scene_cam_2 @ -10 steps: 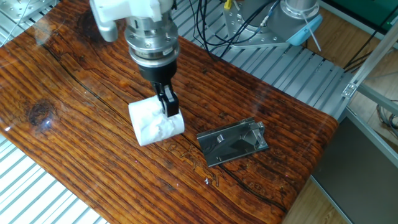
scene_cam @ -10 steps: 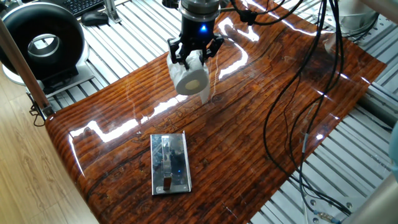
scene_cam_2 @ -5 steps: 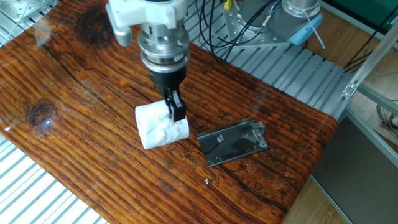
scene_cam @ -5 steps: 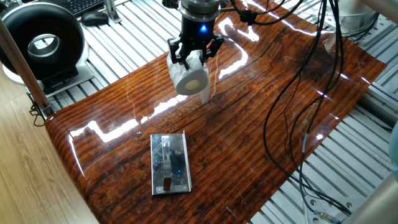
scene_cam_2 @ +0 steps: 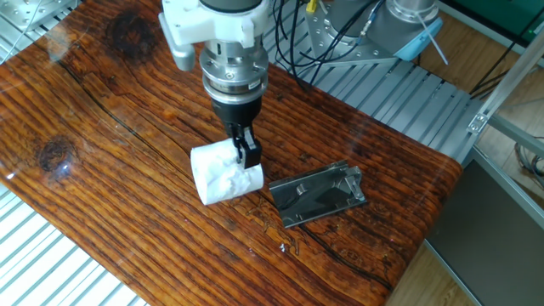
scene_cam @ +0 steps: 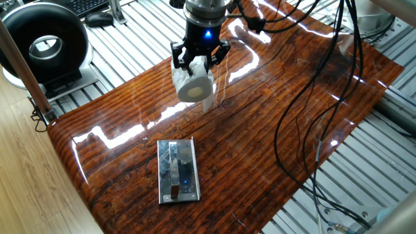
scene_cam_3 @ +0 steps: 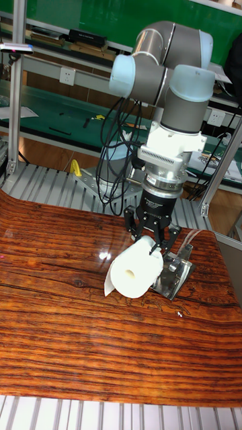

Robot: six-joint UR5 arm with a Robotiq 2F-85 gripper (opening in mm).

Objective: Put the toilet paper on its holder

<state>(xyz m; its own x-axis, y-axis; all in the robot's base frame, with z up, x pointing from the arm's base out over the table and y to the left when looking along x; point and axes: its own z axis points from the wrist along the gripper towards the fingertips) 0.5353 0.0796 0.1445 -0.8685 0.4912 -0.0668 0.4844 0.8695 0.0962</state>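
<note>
Gripper (scene_cam: 198, 62) pointing down over the far half of the wooden table (scene_cam: 273, 110), jaws clamped on the toilet paper (scene_cam: 193, 83). Roll's flat end with the core hole faces the camera; a loose tail of tissue hangs off its right side. Blue LED lit on the wrist above the fingers. Holder (scene_cam: 177, 170) lies flat on the near part of the table, well apart from the roll, long axis running roughly toward the camera, bar along its middle. Black cables (scene_cam: 305, 97) drape across the right side of the table. Black-and-white ring-shaped device (scene_cam: 44, 45) sits off the table at top left.
</note>
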